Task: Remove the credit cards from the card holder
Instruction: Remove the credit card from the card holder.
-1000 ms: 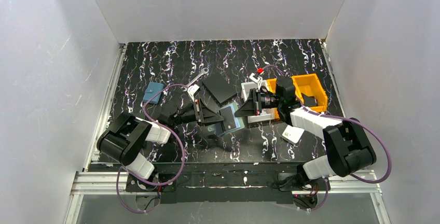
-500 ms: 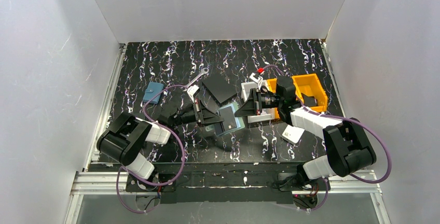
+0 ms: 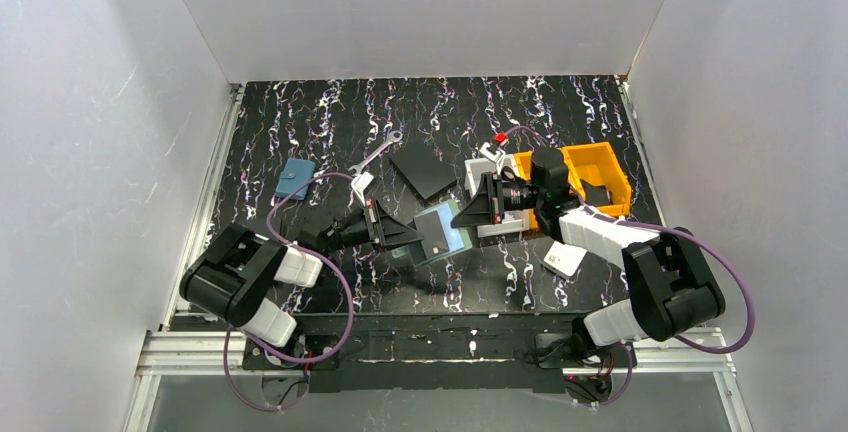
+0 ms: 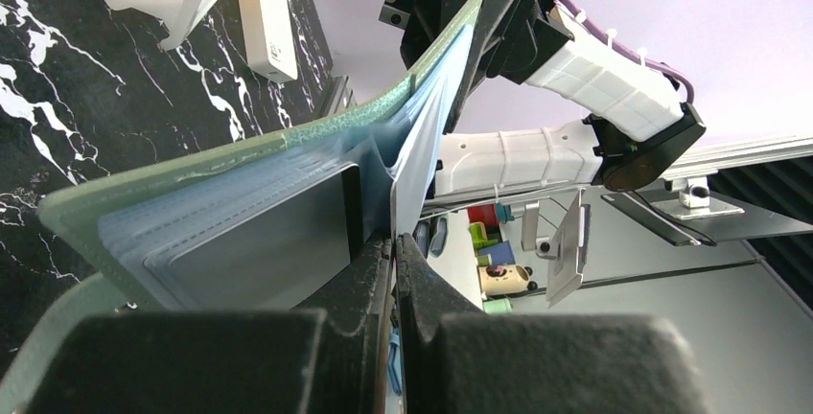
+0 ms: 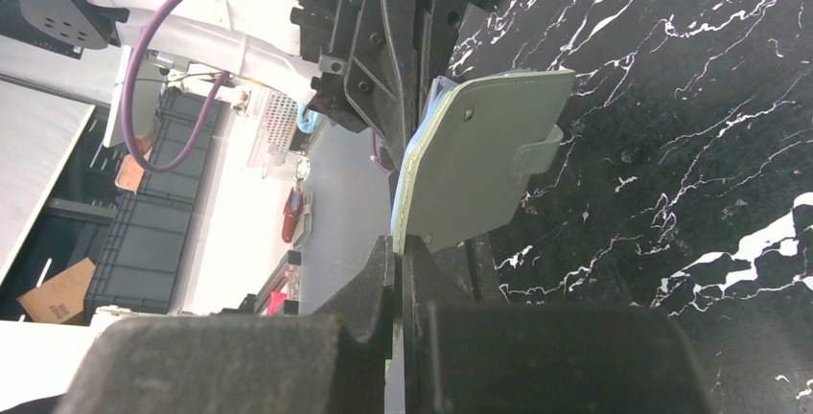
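The mint-green card holder (image 3: 443, 231) hangs above the table between both grippers, partly spread. My left gripper (image 3: 410, 236) is shut on a thin pale-blue inner leaf (image 4: 422, 146) that joins the holder at its fold. In the left wrist view the holder (image 4: 240, 194) shows stitched blue pockets and a dark grey panel (image 4: 278, 241). My right gripper (image 3: 462, 218) is shut on the green cover's far edge. The right wrist view shows the holder's outer face (image 5: 479, 155) with its tab, above that gripper (image 5: 398, 246). The credit cards are hidden in the holder.
A black square plate (image 3: 424, 171) and a wrench (image 3: 378, 150) lie behind the holder. A small blue pouch (image 3: 294, 178) lies at the left. A yellow bin (image 3: 590, 177) stands at the right under the right arm. A white box (image 3: 565, 258) lies near the right front.
The left gripper closed on the pale leaf and drew back to the left. The holder's light-blue inside now faces up more. The right gripper kept its hold.
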